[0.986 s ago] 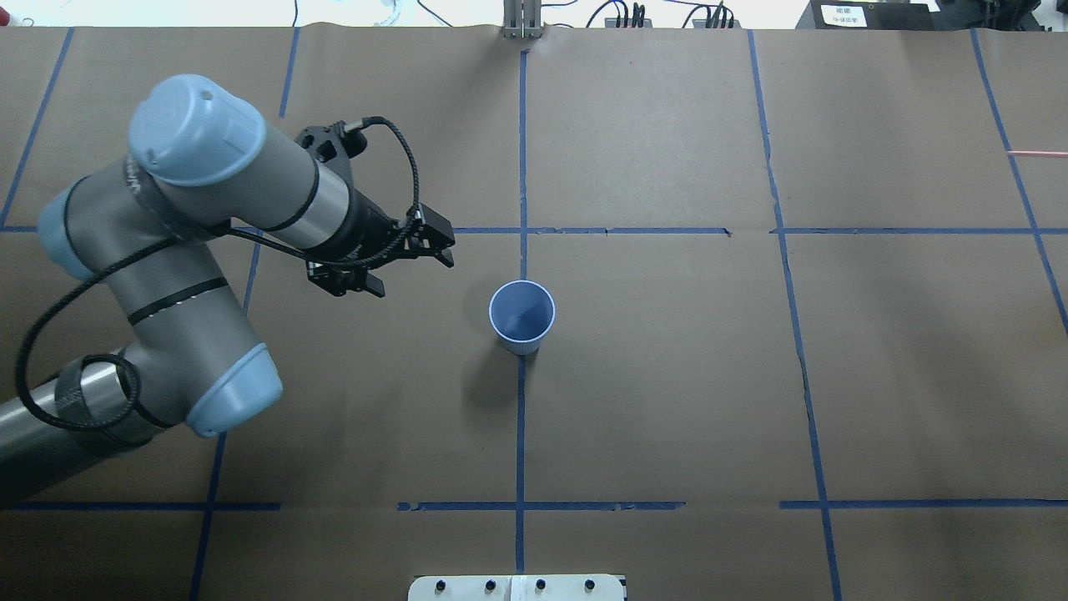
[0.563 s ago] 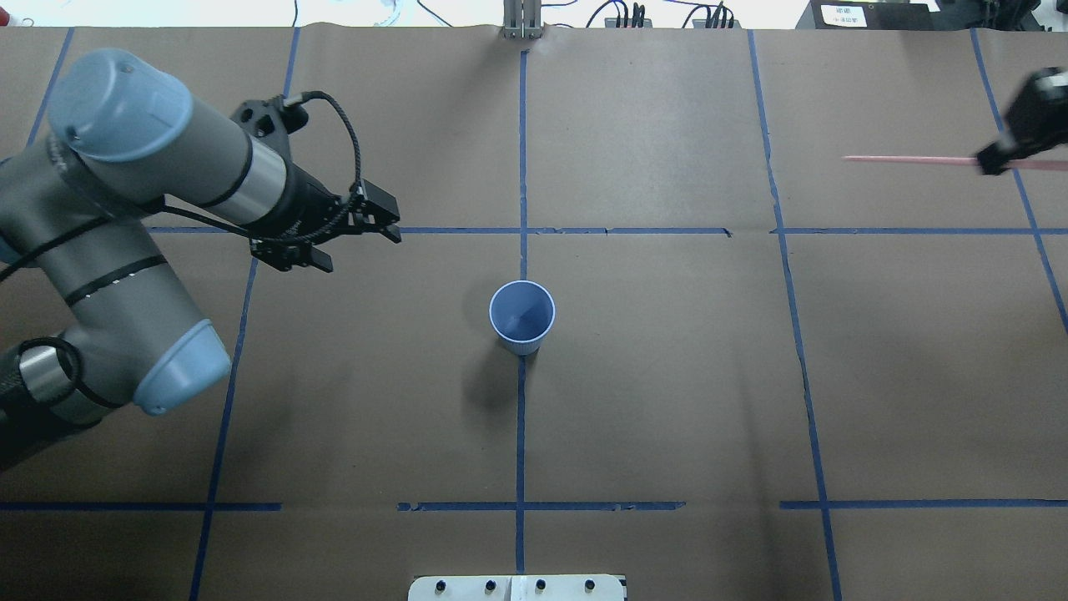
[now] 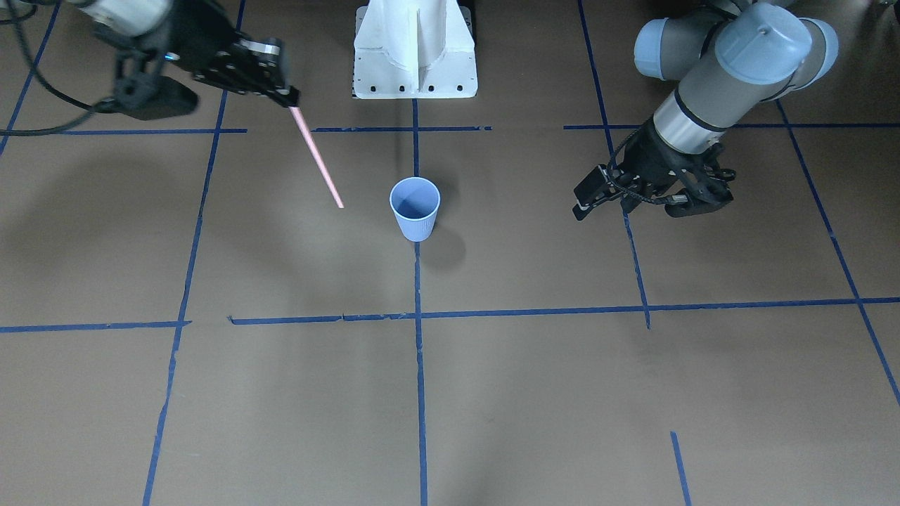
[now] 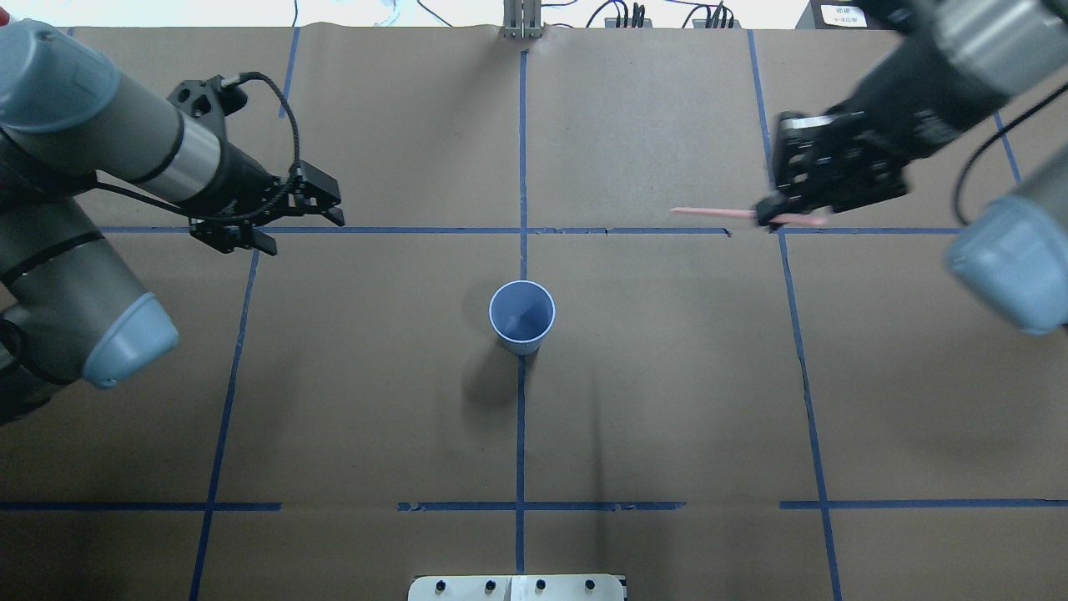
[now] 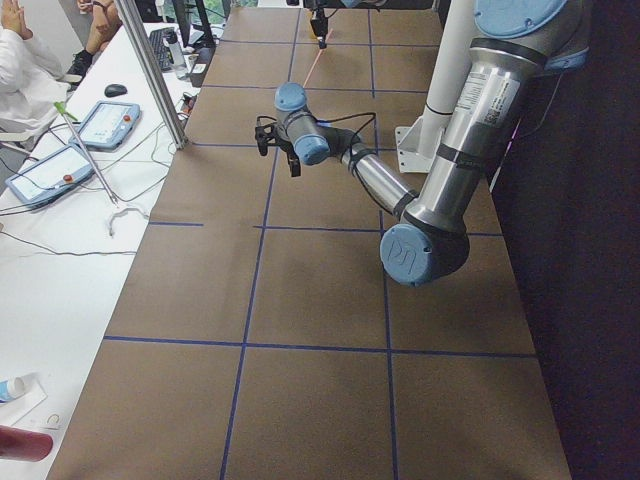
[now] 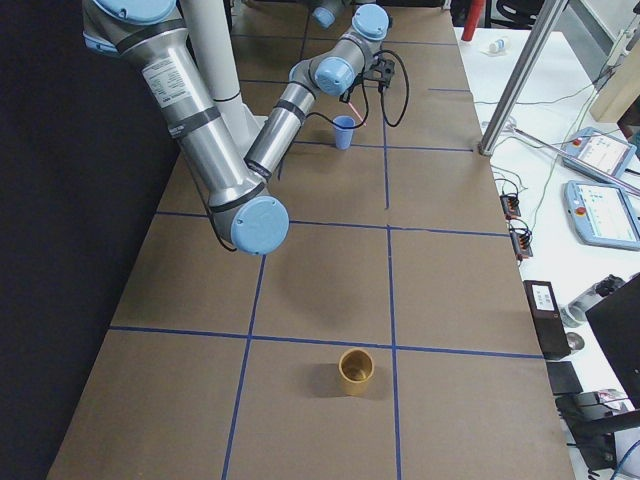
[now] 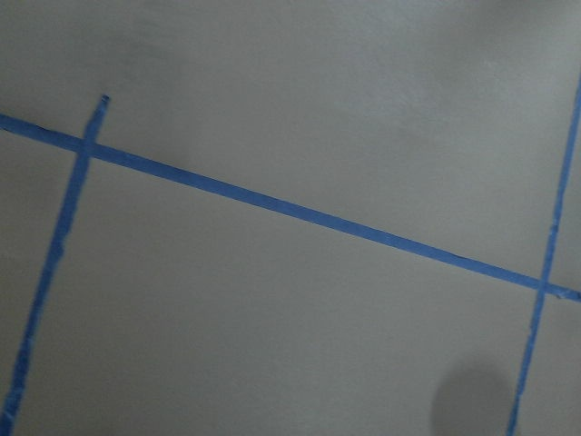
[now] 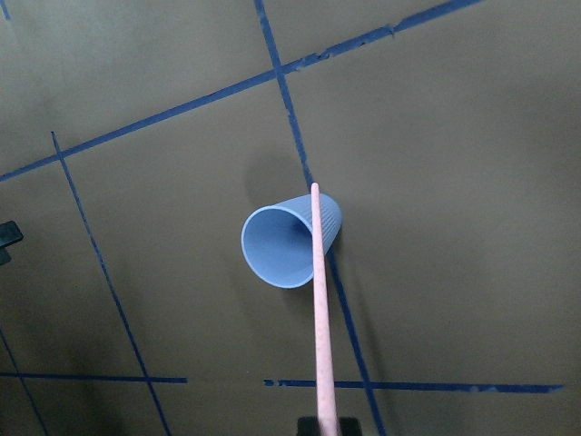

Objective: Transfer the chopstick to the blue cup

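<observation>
Here the right end effector is pinched on the thick end of the pink chopstick, with a short stub sticking out behind its fingers. The rest of the chopstick runs out ahead of the end effector toward the counter's middle, held in the air and slanting down from the grip. In the front view its free tip stops beside the blue cup, on the right arm's side, apart from the rim. In the right wrist view the tip lines up over the far edge of the cup's mouth.

The cup stands upright on a blue tape line, ahead of the right end effector, off toward the robot's left.

The left end effector hangs above the counter with its fingers spread and nothing between them. The cup sits well apart from it, toward the robot's right. Its wrist camera shows only counter and tape.
</observation>
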Motion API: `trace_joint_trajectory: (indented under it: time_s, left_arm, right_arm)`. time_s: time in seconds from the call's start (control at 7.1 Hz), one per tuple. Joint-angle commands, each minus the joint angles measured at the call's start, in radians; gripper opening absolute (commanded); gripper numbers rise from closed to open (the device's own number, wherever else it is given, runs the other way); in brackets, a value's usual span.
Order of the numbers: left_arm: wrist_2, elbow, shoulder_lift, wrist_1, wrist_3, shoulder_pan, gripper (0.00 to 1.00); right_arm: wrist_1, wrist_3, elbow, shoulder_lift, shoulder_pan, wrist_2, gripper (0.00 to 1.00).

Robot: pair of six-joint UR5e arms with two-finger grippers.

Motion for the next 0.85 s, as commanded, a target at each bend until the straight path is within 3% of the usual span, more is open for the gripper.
trace_joint_trajectory:
  time_s: [0.0, 0.42, 0.7]
  left_arm:
    - [-0.003, 0.0, 0.009, 0.001, 0.015, -0.005, 1.0]
    - [-0.003, -0.002, 0.009, -0.001, 0.015, -0.005, 1.0]
    - [-0.003, -0.003, 0.009, 0.001, 0.012, -0.005, 1.0]
  right_arm:
    - [0.088, 0.208, -0.105, 0.076, -0.081, -0.013, 0.01]
    - [0.089, 0.256, -0.127, 0.097, -0.122, -0.02, 0.02]
    - [0.089, 0.256, -0.211, 0.151, -0.135, -0.024, 0.02]
